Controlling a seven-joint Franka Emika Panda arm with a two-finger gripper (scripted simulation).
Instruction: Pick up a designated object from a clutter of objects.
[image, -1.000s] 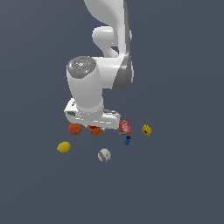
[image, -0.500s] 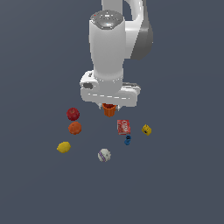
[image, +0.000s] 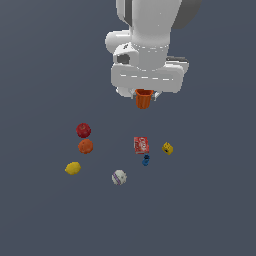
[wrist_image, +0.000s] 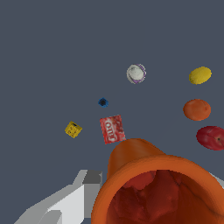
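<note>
Ext. view: we see the orange cup (image: 143, 99) hanging under the gripper (image: 144, 95), well above the floor and clear of the other items. Jaws sit closed on its upper part; fingers mostly hidden by the hand body. Below lie the apple (image: 83, 130), orange (image: 85, 146), lemon (image: 73, 168), baseball (image: 119, 177), red box (image: 141, 145), blue piece (image: 146, 160) and die (image: 168, 148), all well apart from the cup.

Wrist view: cup (wrist_image: 159, 188) fills the foreground, rim open toward the cam, hollow inside. One finger (wrist_image: 65, 201) shows beside its wall. We judge it light, thin-walled, stiff but smooth, so prob. slippery; the taper could let it slide down. Best hold is near the rim, across the wall, w/ moderate squeeze.
</note>
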